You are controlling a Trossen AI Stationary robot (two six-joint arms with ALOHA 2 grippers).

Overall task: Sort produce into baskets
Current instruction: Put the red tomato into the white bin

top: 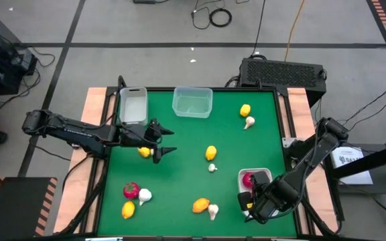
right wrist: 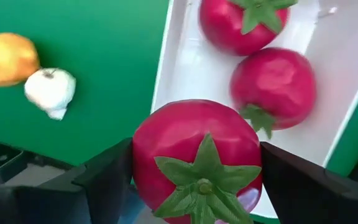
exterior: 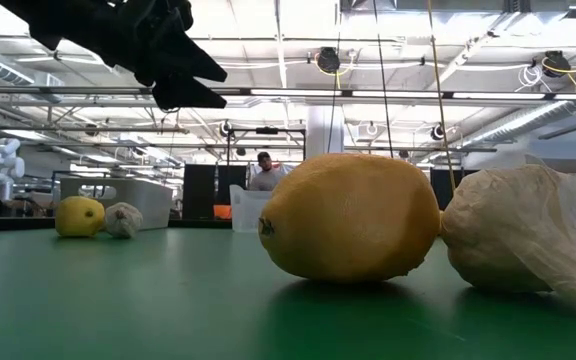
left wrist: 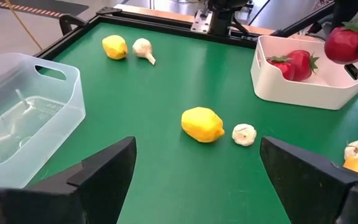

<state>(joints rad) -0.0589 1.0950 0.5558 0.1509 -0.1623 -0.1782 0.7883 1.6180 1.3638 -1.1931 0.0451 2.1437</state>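
My right gripper (top: 252,202) points down at the table's near right, shut on a red fruit with a green top (right wrist: 197,163), just above the near end of the white tray (right wrist: 179,74). Two red fruits (right wrist: 272,87) lie in that tray. My left gripper (top: 165,142) hangs open above the table's left middle, over a lemon (top: 143,152). A lemon (left wrist: 202,124) and a garlic bulb (left wrist: 244,134) lie mid-table. A clear tub (top: 192,102) and a grey-white bin (top: 133,106) stand at the far edge. My right gripper pinches the red fruit by two opposite sides (right wrist: 143,155) between its two fingers (right wrist: 104,180). The fingers come from above, pointing down. The fruit is lifted clear, upright, its green top toward the wrist.
A lemon (top: 245,110) and garlic (top: 249,122) lie far right. A lemon (top: 201,205) and garlic (top: 213,211) sit near the front edge. A red fruit (top: 131,190), garlic (top: 145,195) and lemon (top: 128,210) lie near left. Bare green mat lies between them.
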